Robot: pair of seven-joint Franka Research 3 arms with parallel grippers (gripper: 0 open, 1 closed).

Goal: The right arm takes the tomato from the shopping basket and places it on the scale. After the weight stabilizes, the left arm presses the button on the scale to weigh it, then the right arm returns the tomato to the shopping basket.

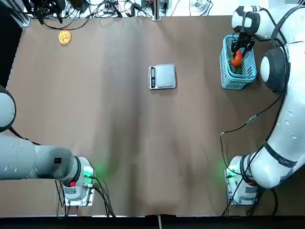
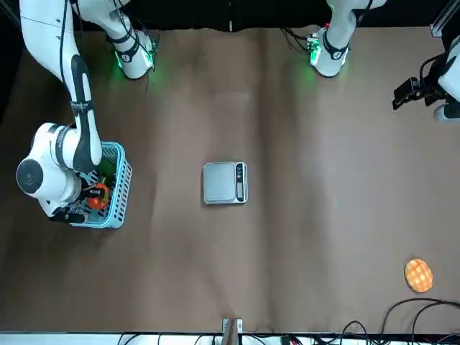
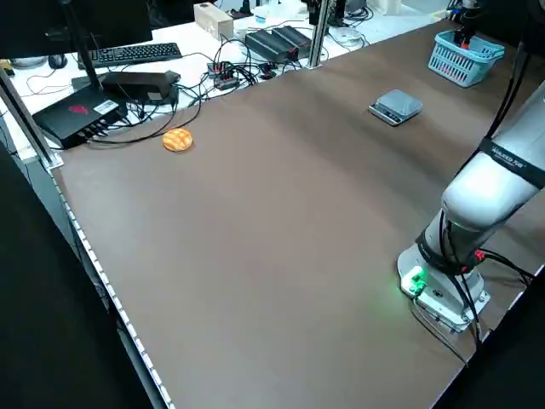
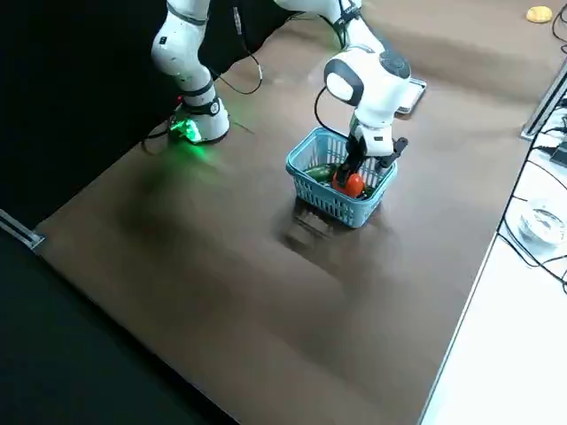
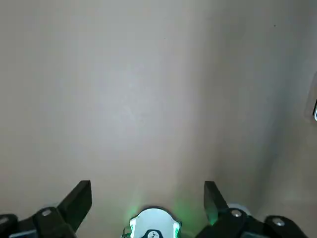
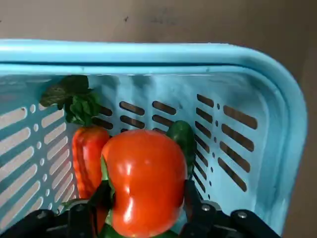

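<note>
Far right, the right claw (image 6: 148, 196) grips the glossy orange-red tomato (image 6: 144, 181) inside the light-blue plastic lattice basket (image 6: 163, 53); the tomato is about to be let go there, the left claw (image 5: 147, 188) idling wide apart at left.

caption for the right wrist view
Right gripper around the tomato inside the light-blue basket

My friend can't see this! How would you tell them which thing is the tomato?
Find the light-blue basket under the right gripper. Inside, the tomato sits between its fingers. It's smooth, round and orange-red, fatter than the red thing with the leafy green top beside it.
</note>
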